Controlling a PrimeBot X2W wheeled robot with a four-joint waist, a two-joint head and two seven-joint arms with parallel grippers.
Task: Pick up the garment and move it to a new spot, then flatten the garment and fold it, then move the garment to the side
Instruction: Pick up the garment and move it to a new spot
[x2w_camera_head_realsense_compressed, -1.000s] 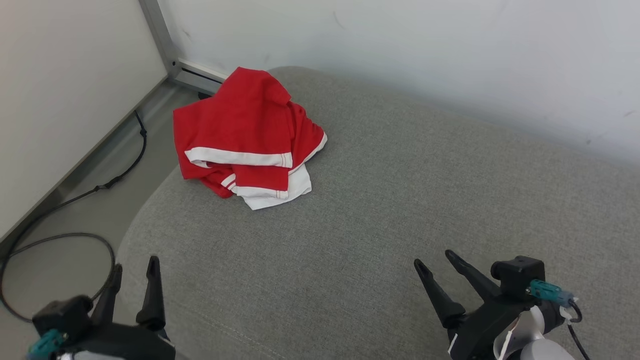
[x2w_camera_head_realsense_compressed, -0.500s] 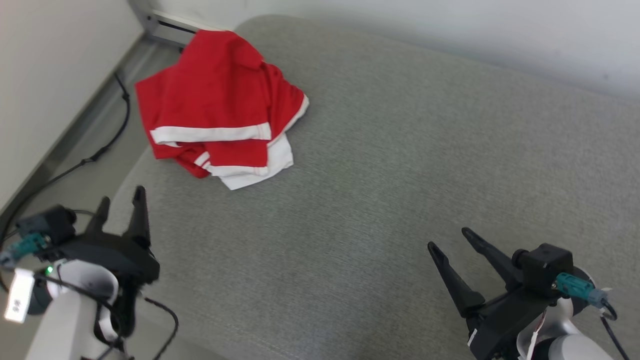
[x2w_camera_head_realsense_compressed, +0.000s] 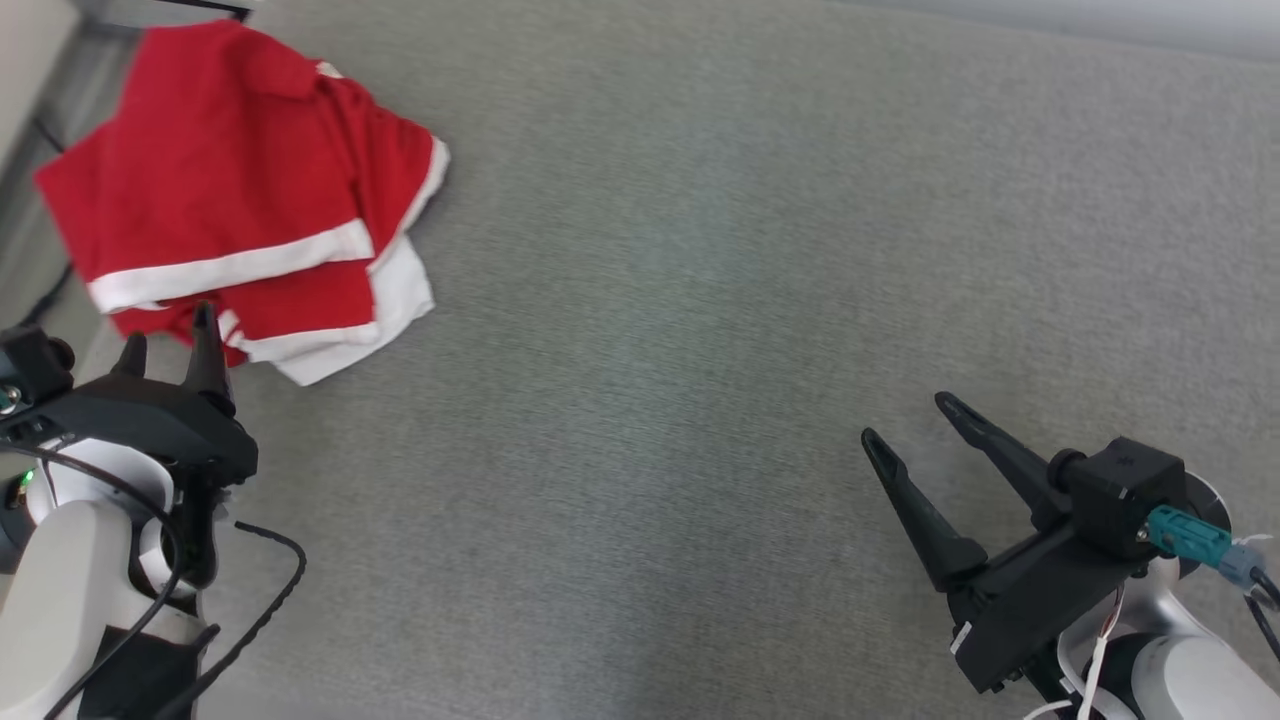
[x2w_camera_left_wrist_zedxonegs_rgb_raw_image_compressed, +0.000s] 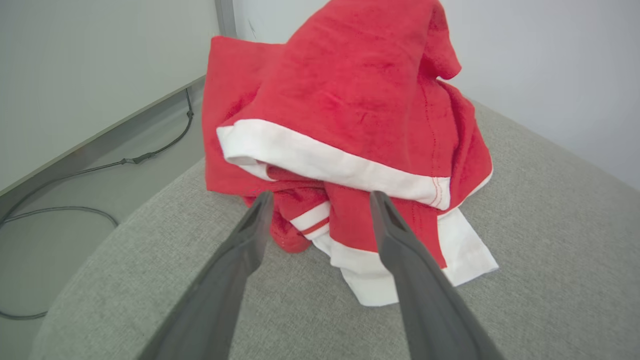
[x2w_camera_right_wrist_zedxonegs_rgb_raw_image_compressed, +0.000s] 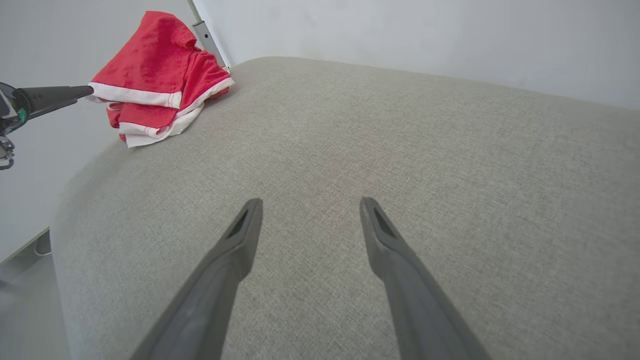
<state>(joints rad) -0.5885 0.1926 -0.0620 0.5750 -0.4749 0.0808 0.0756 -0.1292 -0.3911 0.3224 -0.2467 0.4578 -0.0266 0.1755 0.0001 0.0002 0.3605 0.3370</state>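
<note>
I have the crumpled red garment with white bands (x2w_camera_head_realsense_compressed: 230, 190) heaped on the far left corner of the grey woven fabric cushion (x2w_camera_head_realsense_compressed: 700, 300). Its left flap reaches past the cushion's rounded left edge, and its white hems face the cushion's near side.

My left gripper (x2w_camera_head_realsense_compressed: 168, 325) sits at the cushion's left edge with its two dark fingers spread wide and nothing between them. The tips are right at the garment's near hem; I cannot tell whether they touch the cloth. Along the left wrist view, the fingers frame the lowest white-banded fold, which lies flat on the cushion.

My right gripper (x2w_camera_head_realsense_compressed: 905, 416) hangs over the cushion's near right part, its fingers also spread and empty, pointing across the cushion, well apart from the garment.

The middle and right of the cushion are one broad bare stretch of grey weave, so there is room there. The cushion's far edge curves down close to a pale wall (x2w_camera_right_wrist_zedxonegs_rgb_raw_image_compressed: 400, 40). Beyond the cushion's left edge the surface drops to a grey floor (x2w_camera_left_wrist_zedxonegs_rgb_raw_image_compressed: 75, 200), where a thin dark cable (x2w_camera_left_wrist_zedxonegs_rgb_raw_image_compressed: 100, 167) trails along a pale panel's base.
</note>
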